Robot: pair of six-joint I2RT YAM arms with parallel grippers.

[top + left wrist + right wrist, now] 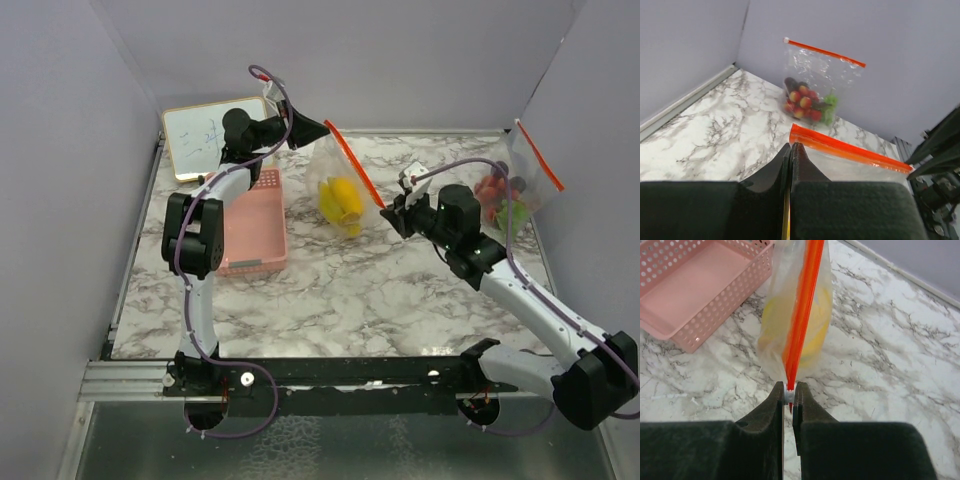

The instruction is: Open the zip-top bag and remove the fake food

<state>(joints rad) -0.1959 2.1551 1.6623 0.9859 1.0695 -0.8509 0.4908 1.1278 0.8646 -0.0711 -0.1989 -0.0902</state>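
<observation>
Our left gripper [791, 150] pinched the far end of the orange zip strip [802, 310] on the zip-top bag [335, 172], and our right gripper [789, 390] pinched the near end. The fake food [340, 202], yellow pieces, sat inside that bag on the table [350, 290] near the pink basket [255, 225]. The zip looked closed to us, so opening it and taking the food out were left to do.

Lab test booth, plain grey walls [60, 150], marble-patterned table [350, 290], small whiteboard [205, 140]
</observation>
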